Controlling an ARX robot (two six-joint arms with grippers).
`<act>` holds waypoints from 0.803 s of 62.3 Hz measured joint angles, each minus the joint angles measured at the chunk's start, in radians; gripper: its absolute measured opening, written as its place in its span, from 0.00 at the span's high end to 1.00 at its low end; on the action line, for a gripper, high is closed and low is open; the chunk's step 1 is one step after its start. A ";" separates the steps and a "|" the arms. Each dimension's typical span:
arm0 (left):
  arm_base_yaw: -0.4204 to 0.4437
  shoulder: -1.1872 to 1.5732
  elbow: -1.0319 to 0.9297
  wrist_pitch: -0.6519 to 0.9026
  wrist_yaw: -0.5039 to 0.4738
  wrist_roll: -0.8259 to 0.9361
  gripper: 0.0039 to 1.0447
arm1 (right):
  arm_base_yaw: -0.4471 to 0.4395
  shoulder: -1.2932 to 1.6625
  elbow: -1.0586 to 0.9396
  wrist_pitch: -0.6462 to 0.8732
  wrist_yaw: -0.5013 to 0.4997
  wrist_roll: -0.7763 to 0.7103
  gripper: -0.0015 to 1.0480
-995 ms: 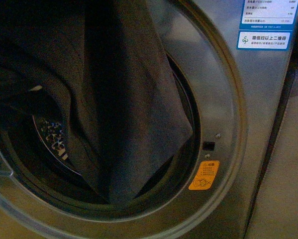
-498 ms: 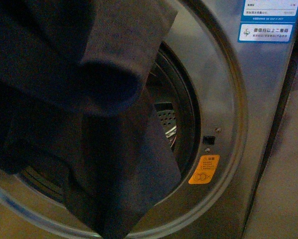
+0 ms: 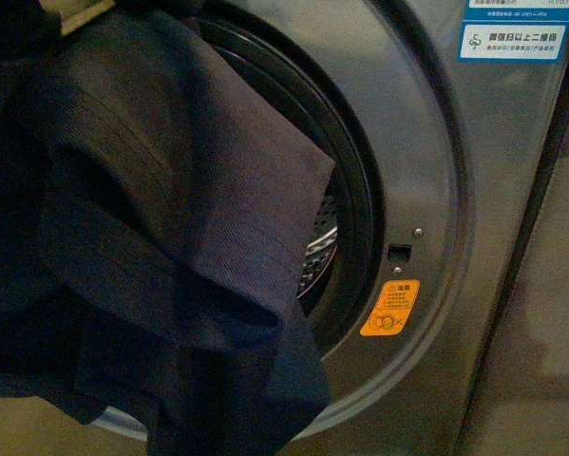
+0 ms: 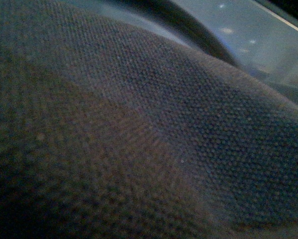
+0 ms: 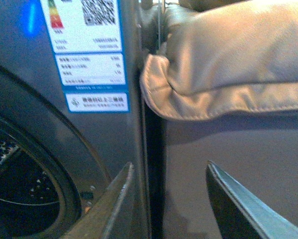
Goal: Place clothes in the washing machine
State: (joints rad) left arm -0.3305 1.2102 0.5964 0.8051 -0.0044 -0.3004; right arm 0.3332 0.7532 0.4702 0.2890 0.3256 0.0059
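The clothes point(image 3: 161, 247), a dark navy garment, hang in folds over the left half of the washing machine point(image 3: 436, 190) porthole, their lower end drooping past the bottom rim. A slice of perforated steel drum point(image 3: 319, 249) shows to the right of the fabric. In the left wrist view the clothes point(image 4: 139, 134) fill the frame, hiding the left gripper that is shut on them. My right gripper point(image 5: 168, 174) is open and empty beside the washing machine point(image 5: 34, 129), level with its right edge.
An orange warning sticker point(image 3: 389, 308) sits on the door ring at lower right, blue-white labels point(image 3: 510, 42) at upper right. A beige padded cushion point(image 5: 228, 59) lies over a grey panel point(image 5: 228, 154) to the machine's right. A dark gap point(image 5: 152, 164) runs between them.
The clothes have shifted left and lower across the porthole, folding into a thicker bunch. More of the black rim and drum shows at the right.
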 joint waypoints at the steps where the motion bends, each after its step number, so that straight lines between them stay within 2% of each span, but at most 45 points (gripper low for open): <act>1: 0.000 0.005 -0.001 0.003 0.000 0.000 0.88 | -0.005 -0.006 -0.010 0.002 -0.007 0.000 0.69; 4: -0.003 0.021 -0.003 0.013 -0.002 0.000 0.88 | -0.021 -0.024 -0.039 0.009 -0.026 -0.002 0.74; 13: -0.006 0.104 -0.019 0.056 -0.004 -0.008 0.88 | -0.092 -0.105 -0.152 0.035 -0.095 -0.003 0.98; 43: 0.024 0.361 0.032 0.165 0.002 -0.013 0.88 | -0.222 -0.283 -0.330 0.040 -0.217 -0.005 0.98; 50: 0.031 0.431 0.079 0.169 0.005 -0.010 0.88 | -0.299 -0.321 -0.355 0.025 -0.316 -0.005 0.98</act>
State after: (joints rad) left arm -0.3000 1.6417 0.6754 0.9741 0.0010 -0.3107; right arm 0.0338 0.4320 0.1150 0.3141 0.0093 0.0010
